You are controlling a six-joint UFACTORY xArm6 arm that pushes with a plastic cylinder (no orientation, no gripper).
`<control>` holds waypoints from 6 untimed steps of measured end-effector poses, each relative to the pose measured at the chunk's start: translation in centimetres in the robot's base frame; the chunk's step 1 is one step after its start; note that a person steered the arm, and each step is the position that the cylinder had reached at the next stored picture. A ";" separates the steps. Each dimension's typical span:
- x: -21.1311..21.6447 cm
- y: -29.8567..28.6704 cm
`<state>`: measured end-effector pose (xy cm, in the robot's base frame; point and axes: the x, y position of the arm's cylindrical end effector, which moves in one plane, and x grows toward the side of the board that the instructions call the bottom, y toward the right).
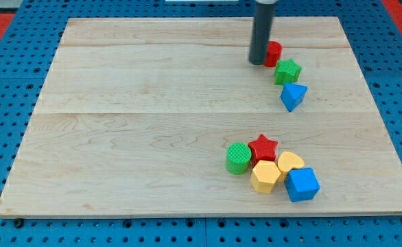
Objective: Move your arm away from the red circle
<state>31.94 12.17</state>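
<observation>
The red circle (274, 53) lies near the view's top right on the wooden board (132, 130). My tip (258, 62) is at the end of the dark rod, right against the red circle's left side, partly hiding it. A green star (287, 71) sits just below and right of the red circle, and a blue triangular block (293, 96) lies below that.
A cluster lies at the view's lower right: a green circle (239, 158), a red star (263, 147), a yellow hexagon (265, 176), a yellow heart-like block (290, 162) and a blue cube (302, 184). Blue pegboard (9, 226) surrounds the board.
</observation>
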 end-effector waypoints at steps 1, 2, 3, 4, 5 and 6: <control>-0.1 1.8; 1.0 -5.4; 8.9 -7.5; 17.7 -8.4; 20.9 -17.1; 25.0 -14.3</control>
